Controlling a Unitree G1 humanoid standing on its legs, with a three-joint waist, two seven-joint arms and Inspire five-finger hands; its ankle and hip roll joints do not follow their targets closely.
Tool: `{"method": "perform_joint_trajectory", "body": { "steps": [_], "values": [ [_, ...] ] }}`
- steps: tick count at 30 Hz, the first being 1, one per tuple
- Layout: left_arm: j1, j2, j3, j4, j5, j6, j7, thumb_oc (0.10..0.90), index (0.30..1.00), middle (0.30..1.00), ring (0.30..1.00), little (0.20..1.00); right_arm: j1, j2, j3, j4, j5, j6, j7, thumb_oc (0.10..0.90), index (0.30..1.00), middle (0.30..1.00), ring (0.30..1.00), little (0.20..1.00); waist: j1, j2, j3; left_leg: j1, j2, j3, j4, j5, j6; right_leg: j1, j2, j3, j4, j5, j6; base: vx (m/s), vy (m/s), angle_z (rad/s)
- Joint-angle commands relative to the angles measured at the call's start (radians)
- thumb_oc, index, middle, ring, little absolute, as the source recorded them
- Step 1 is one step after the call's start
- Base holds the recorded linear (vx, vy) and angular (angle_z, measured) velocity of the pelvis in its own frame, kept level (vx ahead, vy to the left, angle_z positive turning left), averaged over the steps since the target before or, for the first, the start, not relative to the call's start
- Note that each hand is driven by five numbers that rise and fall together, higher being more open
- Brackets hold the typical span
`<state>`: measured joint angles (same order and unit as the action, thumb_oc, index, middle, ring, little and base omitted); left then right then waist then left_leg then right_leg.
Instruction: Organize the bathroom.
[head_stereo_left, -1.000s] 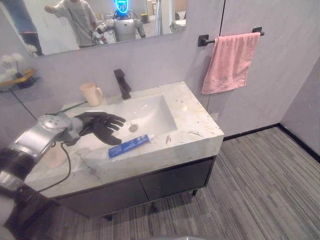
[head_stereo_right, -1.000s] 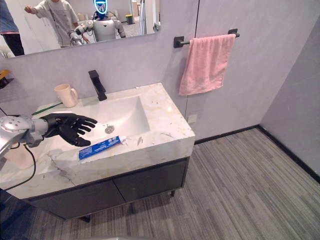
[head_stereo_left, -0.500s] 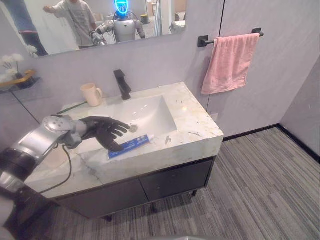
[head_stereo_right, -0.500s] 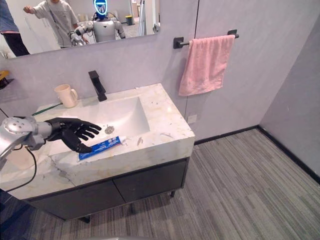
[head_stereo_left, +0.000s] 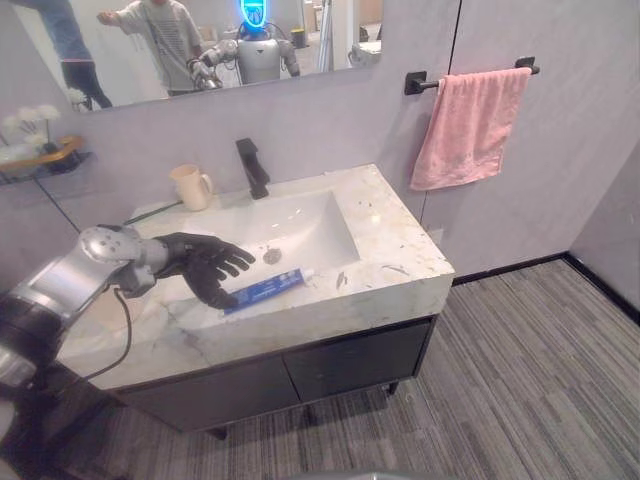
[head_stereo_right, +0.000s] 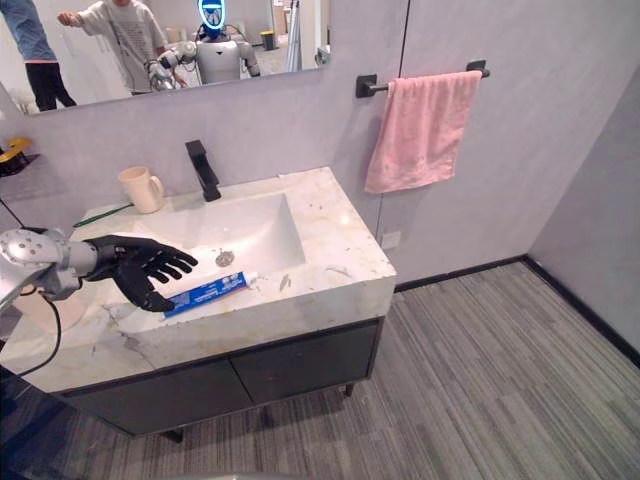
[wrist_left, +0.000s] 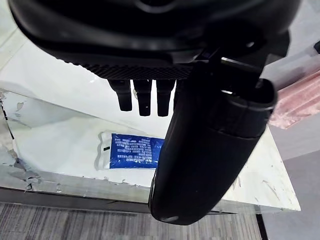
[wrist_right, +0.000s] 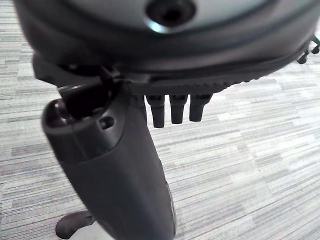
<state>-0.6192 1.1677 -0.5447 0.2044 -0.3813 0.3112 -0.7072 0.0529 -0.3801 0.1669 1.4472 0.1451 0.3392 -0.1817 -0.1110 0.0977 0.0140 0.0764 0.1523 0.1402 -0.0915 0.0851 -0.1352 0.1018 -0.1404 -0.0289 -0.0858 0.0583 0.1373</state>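
Our left hand (head_stereo_left: 205, 267) hovers spread, fingers relaxed, over the counter (head_stereo_left: 390, 262) with the toothpaste tube (head_stereo_left: 265, 290) lying flat just beyond its thumb; we should lower, pinch across the tube's 2 flat sides, then lift.

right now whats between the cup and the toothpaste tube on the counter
In the left eye view, the sink basin lies between the cup and toothpaste tube; the open left hand hovers beside that line.

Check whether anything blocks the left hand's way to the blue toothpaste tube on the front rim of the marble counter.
Nothing visible does. The open left hand hovers right beside the blue toothpaste tube, thumb near its flat end; only bare white marble counter lies between them.
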Motion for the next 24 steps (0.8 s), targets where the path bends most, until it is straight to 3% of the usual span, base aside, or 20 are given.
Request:
{"method": "perform_joint_trajectory", "body": {
  "steps": [1,10,19,24],
  "values": [
    [-0.243,0.118,0.035,0.003,0.040,-0.047,-0.004,0.800,0.900,0.900,0.900,0.900,-0.023,-0.086,0.006,0.083,0.009,0.011,-0.018,0.800,0.900,0.900,0.900,0.900,0.008,0.056,0.006,0.020,0.048,0.022,0.004,-0.020,0.032,-0.022,-0.037,-0.045,0.015,-0.019,0.037,0.00,0.000,0.05],
    [-0.249,0.133,0.014,-0.047,0.055,-0.014,-0.044,0.800,0.900,0.900,0.900,0.900,-0.018,-0.096,0.000,0.080,-0.002,0.002,-0.019,0.800,0.900,0.900,0.900,0.900,0.008,0.059,0.011,0.017,0.048,0.024,0.004,-0.018,0.031,-0.024,-0.038,-0.049,0.016,-0.020,0.038,0.00,0.000,0.01],
    [-0.253,0.149,0.002,-0.075,0.086,-0.020,-0.058,0.800,0.900,0.900,0.900,0.900,-0.019,-0.100,0.002,0.080,-0.001,-0.002,-0.017,0.800,0.900,0.900,0.900,0.900,0.011,0.065,0.015,0.019,0.044,0.023,0.004,-0.016,0.031,-0.022,-0.040,-0.051,0.016,-0.019,0.039,0.00,0.000,0.00],
    [-0.251,0.154,0.014,-0.073,0.104,-0.036,-0.012,0.800,0.900,0.900,0.900,0.900,-0.017,-0.101,0.001,0.076,-0.008,-0.010,-0.021,0.800,0.900,0.900,0.900,0.900,0.011,0.067,0.018,0.017,0.044,0.021,0.004,-0.015,0.031,-0.024,-0.041,-0.053,0.019,-0.020,0.039,0.00,0.000,0.00]
  ]
}}
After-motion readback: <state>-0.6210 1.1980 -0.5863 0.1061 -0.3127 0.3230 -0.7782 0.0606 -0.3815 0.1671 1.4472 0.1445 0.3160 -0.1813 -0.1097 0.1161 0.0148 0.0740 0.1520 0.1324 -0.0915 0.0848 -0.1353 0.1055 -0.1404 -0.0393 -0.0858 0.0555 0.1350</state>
